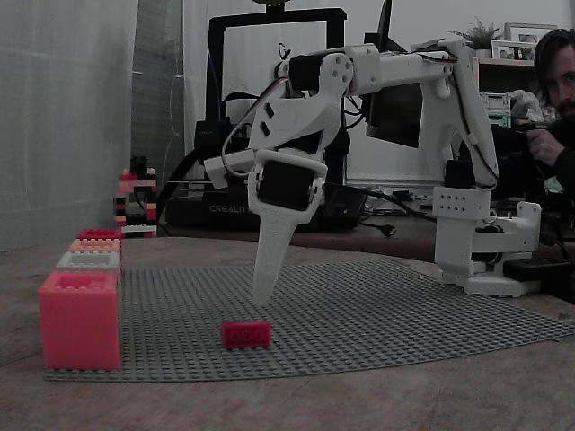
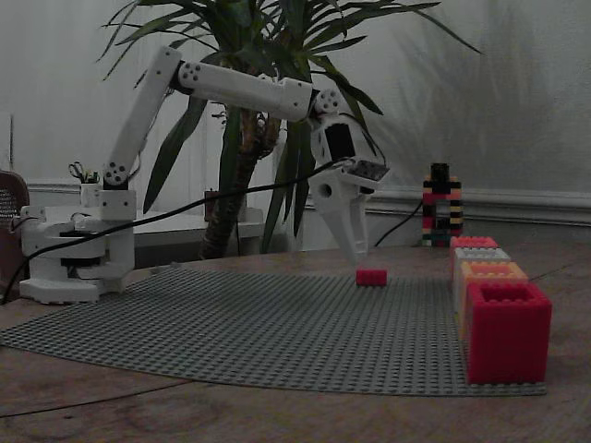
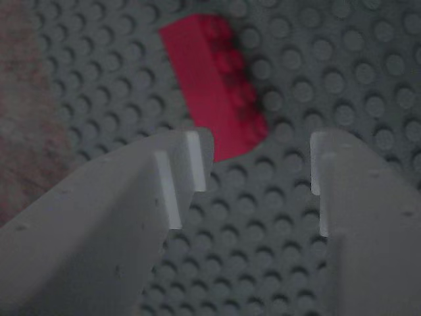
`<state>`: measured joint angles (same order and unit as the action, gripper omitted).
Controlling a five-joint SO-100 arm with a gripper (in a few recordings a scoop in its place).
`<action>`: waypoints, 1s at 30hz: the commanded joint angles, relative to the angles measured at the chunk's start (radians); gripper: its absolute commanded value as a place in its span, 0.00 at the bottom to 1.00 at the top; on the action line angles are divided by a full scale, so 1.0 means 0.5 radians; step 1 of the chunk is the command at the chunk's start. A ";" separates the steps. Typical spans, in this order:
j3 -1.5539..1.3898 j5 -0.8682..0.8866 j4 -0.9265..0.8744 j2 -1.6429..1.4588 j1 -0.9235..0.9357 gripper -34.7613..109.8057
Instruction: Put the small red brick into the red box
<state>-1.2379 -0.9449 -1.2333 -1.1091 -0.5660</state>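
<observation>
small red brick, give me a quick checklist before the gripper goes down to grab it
1. Gripper open: ok, a gap shows between the fingers.
2. Small red brick free on the grey baseplate: ok, nothing touches it.
3. Brick centred between the fingers: not ok, in the wrist view it lies off toward the left finger, skewed.
4. Gripper above the brick: ok, tips hang clear.
5. Red box open-topped: ok, a hollow shows inside the rim.

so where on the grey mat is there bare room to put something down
Most of the grey studded baseplate is bare: the wide stretch between the white arm's base and the small red studded brick. It is crowded along the row of coloured boxes, and beside the brick, where the open hand hovers.
</observation>
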 commanded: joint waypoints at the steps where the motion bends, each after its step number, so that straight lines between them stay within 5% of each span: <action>1: 0.156 0.000 0.012 -0.049 -0.080 0.33; 30: 0.285 0.058 0.126 0.202 -0.083 0.27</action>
<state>-1.1628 -0.9081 -1.1796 -0.9725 -0.5798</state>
